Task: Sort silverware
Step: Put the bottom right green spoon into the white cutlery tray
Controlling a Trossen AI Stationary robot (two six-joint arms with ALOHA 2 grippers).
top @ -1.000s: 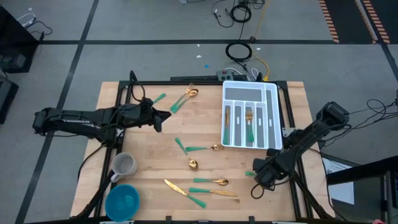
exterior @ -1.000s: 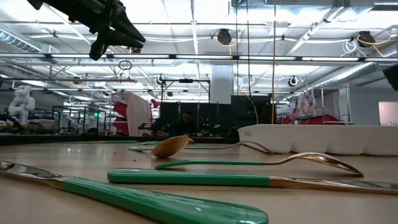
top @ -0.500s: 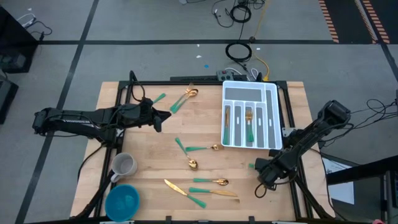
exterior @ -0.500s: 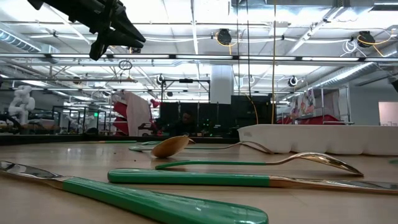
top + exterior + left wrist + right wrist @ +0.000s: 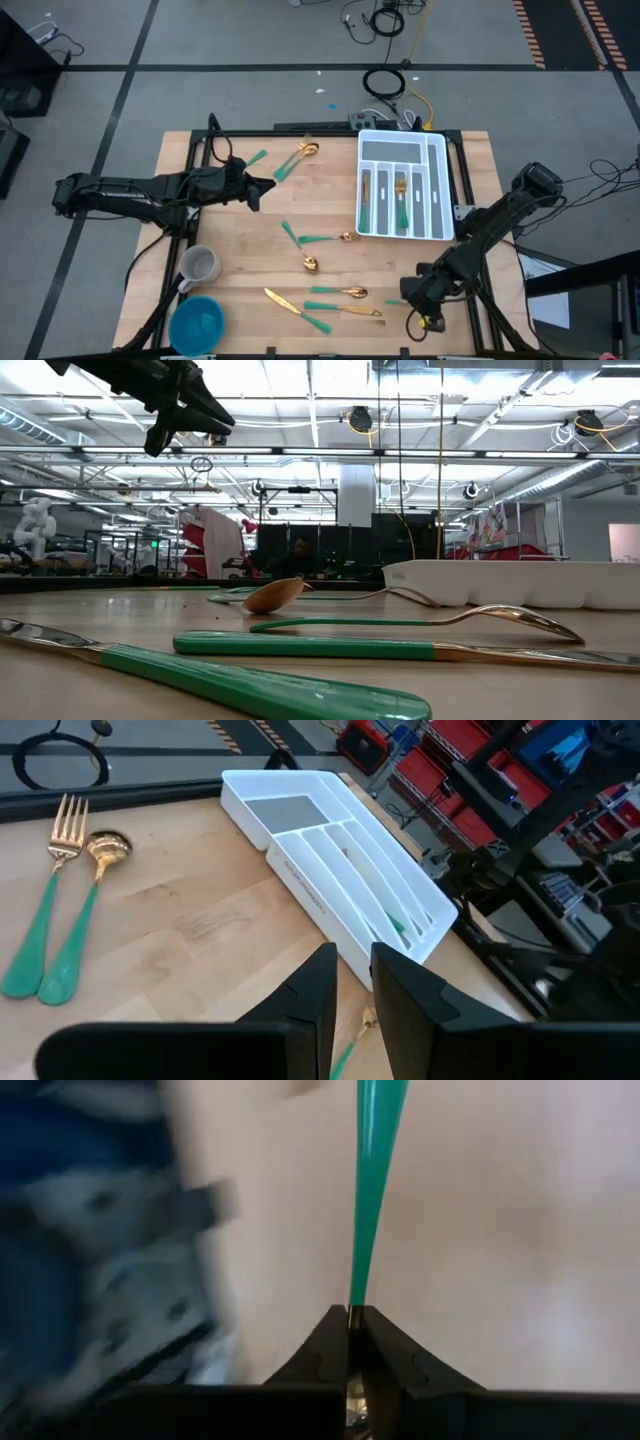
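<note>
Silverware with gold heads and teal handles lies scattered on the wooden table: a fork and a spoon (image 5: pixel 300 155) at the far side, more pieces (image 5: pixel 320 238) in the middle, knives and a spoon (image 5: pixel 335 305) near the front edge. My right gripper (image 5: pixel 408 297) is at the near right, shut on one teal-handled piece (image 5: pixel 394 299). My left gripper (image 5: pixel 255 190) hovers over the table's left half, fingers a narrow gap apart (image 5: pixel 346 982), with nothing between them. My right gripper pinches the piece between its two fingertips at the thin end of the teal handle (image 5: pixel 356 1288). The handle sticks out sideways, across the fingers. The fingers hide whatever lies farther back between them. The gripper slants steeply downward.
A white compartmented tray (image 5: pixel 437 190) with a few pieces in its slots stands at the far right. A grey mug (image 5: pixel 200 265) and a blue bowl (image 5: pixel 197 322) stand at the near left. Bare wood lies between the mug and the scattered pieces.
My right gripper has moved toward the table's near edge and risen, tipping as it went. The teal-handled piece that lay by the right edge has gone with it and no longer shows on the table in the low view.
</note>
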